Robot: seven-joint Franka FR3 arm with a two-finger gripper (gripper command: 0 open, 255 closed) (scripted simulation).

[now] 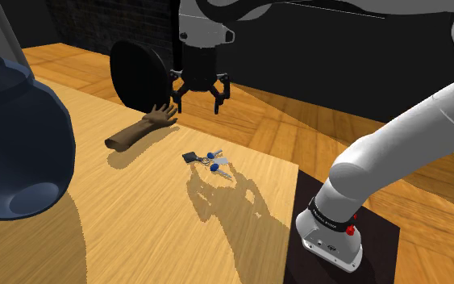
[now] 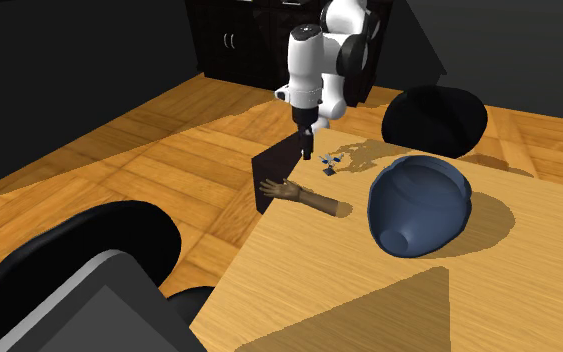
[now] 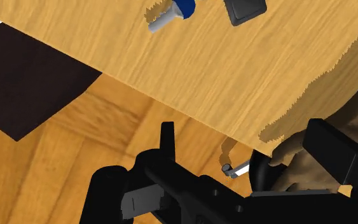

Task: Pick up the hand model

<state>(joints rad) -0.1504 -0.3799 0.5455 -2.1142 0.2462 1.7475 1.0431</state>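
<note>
**A:** Where is the hand model (image 1: 140, 129)?

**B:** It lies flat on the worktop (image 1: 136, 242), left of centre in the upper half of the shoulder view. The cut wrist end points left and the fingers reach toward the upper right, close to the worktop's far edge. In the second exterior view it sits mid-frame, just left of a big blue vessel (image 2: 419, 205).

**A:** Has it been picked up?

**B:** No. The pincer (image 1: 197, 98) hangs in the air just right of the model's fingertips. Its two black fingers are spread wide with nothing between them. I'd say only the approach is under way. It has yet to line up over the model, come down, close on it and lift.

**A:** What does the model look like?

**B:** It is dark brown and matte, a slim rounded forearm widening into a palm with thin splayed fingers. I can't tell the material.

**A:** And around it?

**B:** The worktop is pale, with a fine wood grain. A bunch of keys (image 1: 209, 160) with blue heads and a black fob lies at centre. The blue vessel is smooth, rounded and faintly glossy. A black, round chair back (image 1: 140, 73) stands behind the model.
</note>
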